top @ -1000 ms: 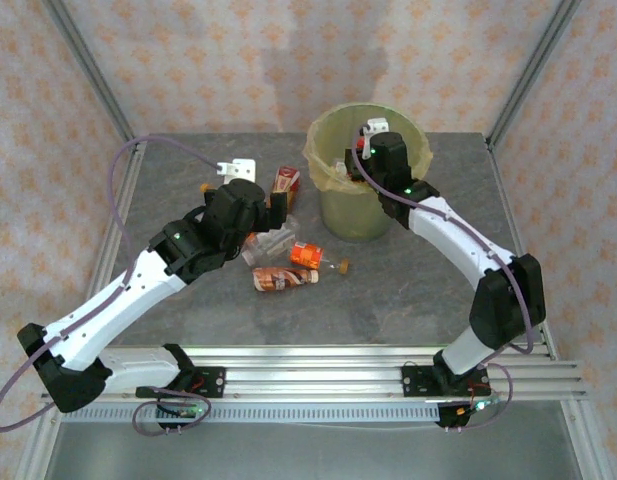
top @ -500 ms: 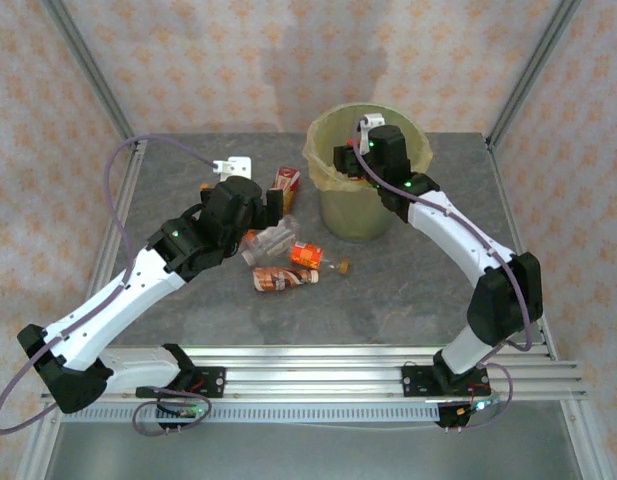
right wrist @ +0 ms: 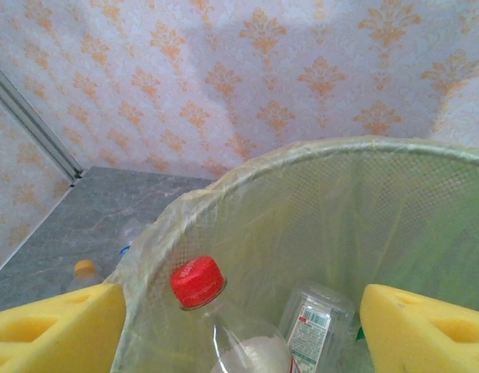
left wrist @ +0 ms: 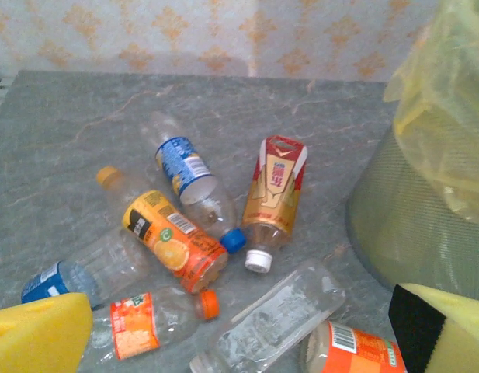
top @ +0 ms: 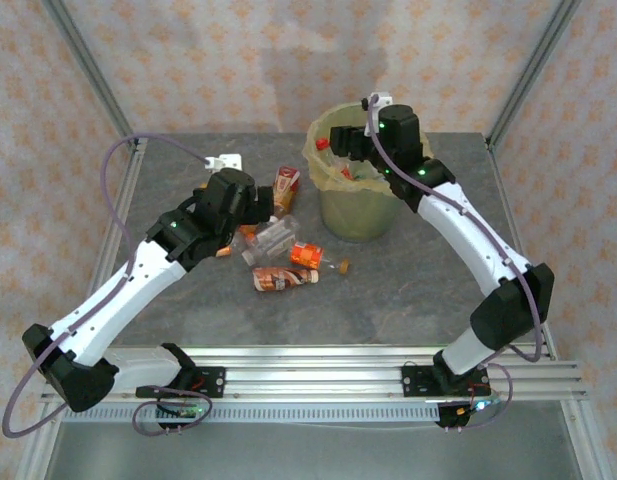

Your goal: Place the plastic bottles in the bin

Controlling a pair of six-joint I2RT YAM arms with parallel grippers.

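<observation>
Pale yellow-green bin [right wrist: 317, 202], red-capped bottle [right wrist: 223, 326], orange-patterned wall [right wrist: 223, 78], grey, seemingly marbled table [right wrist: 91, 210]

One bin [top: 360, 215] stands by the far edge of the bench [top: 408, 290], right of its middle. In the left wrist view, seven plastic bottles [left wrist: 173, 245] lie on the bench to the bin's left. Three have orange labels and two have blue labels; there is also one red-and-gold bottle [left wrist: 274, 194] and one bare clear bottle [left wrist: 274, 318]. The top view adds an eighth bottle [top: 283, 279], orange-labelled, closer to the near edge. Inside the bin at least two more can be counted: a red-capped bottle [right wrist: 197, 281] and a white-labelled bottle [right wrist: 310, 330].
</observation>
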